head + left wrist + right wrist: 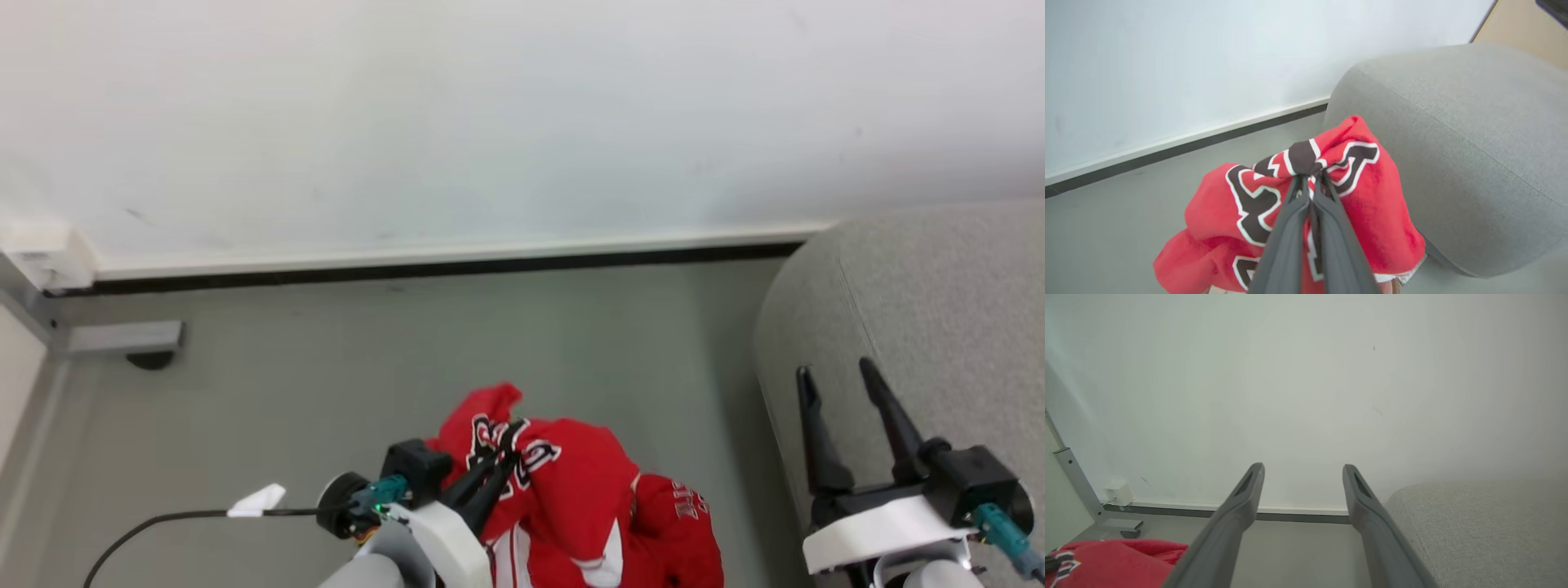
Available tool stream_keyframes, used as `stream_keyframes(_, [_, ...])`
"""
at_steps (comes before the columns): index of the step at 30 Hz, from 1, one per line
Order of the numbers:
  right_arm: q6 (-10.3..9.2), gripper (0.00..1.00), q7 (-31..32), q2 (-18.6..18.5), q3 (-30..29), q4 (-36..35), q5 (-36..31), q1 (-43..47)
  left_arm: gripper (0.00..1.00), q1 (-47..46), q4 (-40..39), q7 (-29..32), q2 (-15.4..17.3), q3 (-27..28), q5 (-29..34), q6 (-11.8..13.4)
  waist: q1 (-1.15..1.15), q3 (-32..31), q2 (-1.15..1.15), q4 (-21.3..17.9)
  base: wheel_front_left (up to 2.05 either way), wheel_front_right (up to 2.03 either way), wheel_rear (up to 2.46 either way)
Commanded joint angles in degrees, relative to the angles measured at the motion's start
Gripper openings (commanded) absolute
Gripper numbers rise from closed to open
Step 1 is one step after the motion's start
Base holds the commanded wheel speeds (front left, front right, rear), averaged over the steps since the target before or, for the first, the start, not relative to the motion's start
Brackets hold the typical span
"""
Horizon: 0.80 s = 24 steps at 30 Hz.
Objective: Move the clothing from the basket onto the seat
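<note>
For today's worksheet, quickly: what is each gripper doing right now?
Left gripper: shut on the red clothing.
Right gripper: open, holding nothing.

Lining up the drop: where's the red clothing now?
Head view, bottom centre: the clothing hangs from the shut left gripper over the floor, just left of the grey seat.

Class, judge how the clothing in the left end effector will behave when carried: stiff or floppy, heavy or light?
Probably floppy: the clothing bunches and droops around the left end effector. Likely light: one small pinch seems to hold it. Hanging folds may snag.
</note>
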Motion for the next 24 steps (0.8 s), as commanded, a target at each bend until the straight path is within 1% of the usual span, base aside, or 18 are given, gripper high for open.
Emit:
stream_keyframes(1, [-0.12,1.00,-0.2,-0.1,0.3,0.2,-0.1,1.1,0.00,1.1,-2.1,0.0,0.6,0.9,-0.9,0.3,0.01,-2.1,0.00,1.3,0.00,0.00,0.00])
stream_keyframes(6, [-0.12,1.00,-0.2,-0.1,1.4,0.6,0.5,3.0,0.00,1.7,-9.4,0.0,0.7,3.9,-3.0,0.5,0.01,-4.6,0.00,2.1,0.00,0.00,0.00])
stream_keyframes(11, [-0.12,1.00,-0.2,-0.1,2.7,0.1,1.2,4.0,0.00,-0.4,-16.7,2.2,1.3,6.4,-5.3,2.0,0.01,-5.6,0.00,2.5,0.00,0.00,0.00])
stream_keyframes(16, [-0.12,1.00,-0.2,-0.1,4.1,-0.6,1.9,4.7,0.00,-2.9,-23.2,5.1,2.6,8.3,-6.1,3.8,0.01,-6.1,0.00,2.4,0.00,0.00,0.00])
stream_keyframes(20, [-0.12,1.00,-0.2,-0.1,5.4,-1.6,2.4,5.2,0.00,-4.6,-26.3,6.7,3.5,9.6,-6.7,4.6,0.01,-5.9,0.00,2.4,0.00,0.00,0.00])
stream_keyframes(24, [-0.12,1.00,-0.2,-0.1,6.5,-2.4,2.6,5.4,0.00,-5.3,-27.8,7.5,3.9,10.2,-7.2,5.4,0.01,-5.6,0.00,2.0,0.00,0.00,0.00])
